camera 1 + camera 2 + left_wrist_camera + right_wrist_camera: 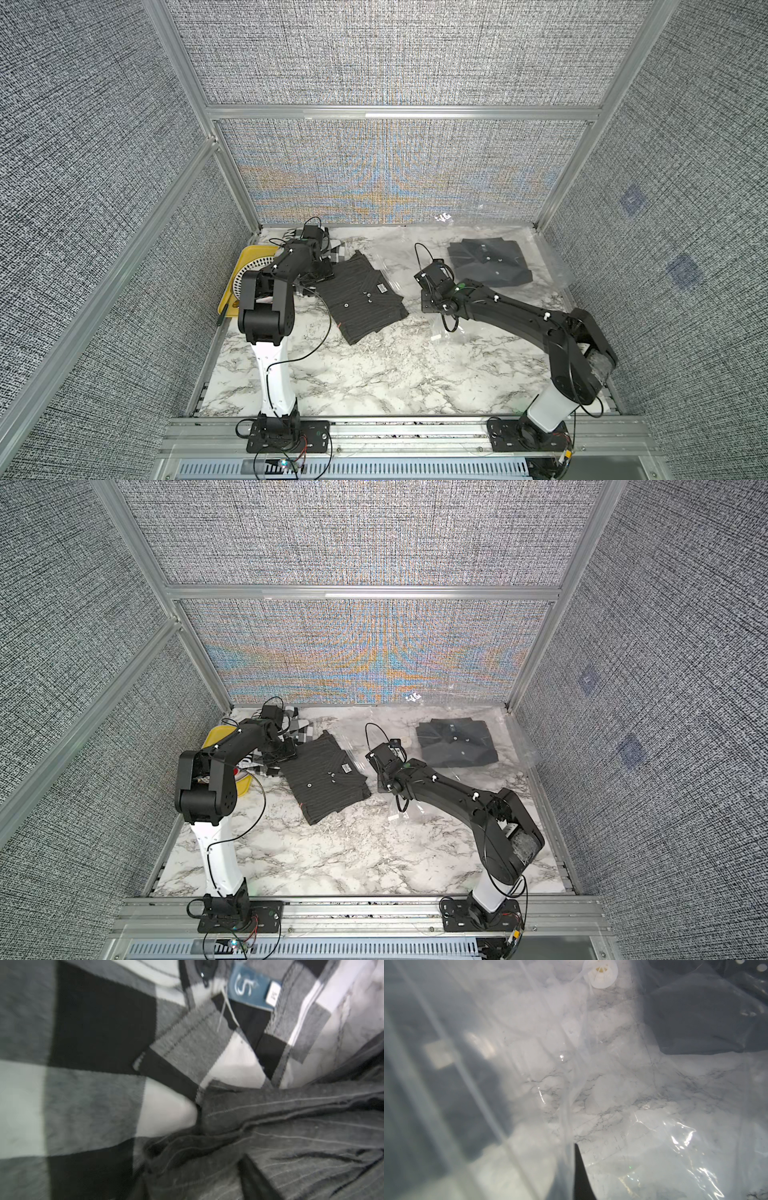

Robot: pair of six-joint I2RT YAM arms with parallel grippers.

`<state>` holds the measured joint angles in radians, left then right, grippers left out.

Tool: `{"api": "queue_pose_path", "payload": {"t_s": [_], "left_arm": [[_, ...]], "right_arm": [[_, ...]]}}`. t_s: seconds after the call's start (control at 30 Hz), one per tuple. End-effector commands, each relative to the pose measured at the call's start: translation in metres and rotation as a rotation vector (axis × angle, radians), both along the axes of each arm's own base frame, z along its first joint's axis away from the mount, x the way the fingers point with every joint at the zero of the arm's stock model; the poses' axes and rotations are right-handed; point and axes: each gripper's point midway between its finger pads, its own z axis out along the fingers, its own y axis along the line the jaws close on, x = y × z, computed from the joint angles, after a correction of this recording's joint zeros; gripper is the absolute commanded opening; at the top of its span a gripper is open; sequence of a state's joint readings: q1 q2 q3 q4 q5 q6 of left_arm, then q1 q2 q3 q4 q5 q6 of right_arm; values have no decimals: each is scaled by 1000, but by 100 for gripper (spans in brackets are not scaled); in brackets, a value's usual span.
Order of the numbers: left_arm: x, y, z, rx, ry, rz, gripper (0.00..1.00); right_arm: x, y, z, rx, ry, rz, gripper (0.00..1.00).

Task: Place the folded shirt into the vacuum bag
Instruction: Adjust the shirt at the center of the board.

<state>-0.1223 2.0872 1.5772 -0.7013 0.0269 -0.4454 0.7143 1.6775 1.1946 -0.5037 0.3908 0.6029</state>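
Pinstriped shirt (pixel 365 297) lies beside vacuum bag (pixel 552 270), not inside. Right gripper (pixel 428 305) is closed, pinching bag film. Left gripper (pixel 324 274) sits at the shirt's far edge, half open, whether closing indiscernible. Risk: snagging the adjacent checked shirt (pixel 83 1043), or dragging the folds apart.

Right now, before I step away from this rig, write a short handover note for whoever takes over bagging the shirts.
The left gripper is down at the striped shirt's edge, next to the plaid shirt. It is half open; whether it is closing cannot be told.
The right gripper is shut on the vacuum bag, apparently holding its edge up.
Done: one dark shirt lies inside the bag.
Left: the striped shirt lies on the table outside the bag. Likely next step is to grip it and slide it in by the held edge. The plaid shirt is also outside.
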Motion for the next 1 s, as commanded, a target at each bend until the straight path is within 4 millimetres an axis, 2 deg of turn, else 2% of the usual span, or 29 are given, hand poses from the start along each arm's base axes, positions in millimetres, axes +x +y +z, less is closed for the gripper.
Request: {"api": "queue_pose_path", "payload": {"t_s": [0.0,0.13,0.23,0.4,0.53,0.67,0.73,0.83,0.87,0.9,0.97], "left_arm": [[-1,-1,14,-12,-36,6,29],[-10,1,35,-20,-91,29,19],[-21,2,50,-32,-130,52,1],[-51,5,67,-65,-190,91,0],[-90,19,68,-39,-202,165,0],[-140,43,65,31,-199,277,0],[-166,53,61,51,-188,337,1],[-201,57,49,27,-169,409,4],[-211,57,46,9,-167,429,7],[-218,56,45,-8,-171,438,20],[-230,55,47,-38,-197,462,68]], "right_arm": [[0,-1,4,4,-13,-3,0],[-2,-2,4,9,-14,-1,0],[-5,-3,3,14,-15,-3,0],[-7,-6,3,18,-16,-1,0],[-9,-5,0,17,-10,9,0],[-9,-5,-2,15,-7,17,0],[-10,-5,-2,15,-9,21,0],[-10,-5,-3,13,-10,23,0],[-10,-5,-4,14,-8,24,0],[-10,-4,-5,14,-6,25,0],[-9,-3,-6,14,-4,31,0]]}}
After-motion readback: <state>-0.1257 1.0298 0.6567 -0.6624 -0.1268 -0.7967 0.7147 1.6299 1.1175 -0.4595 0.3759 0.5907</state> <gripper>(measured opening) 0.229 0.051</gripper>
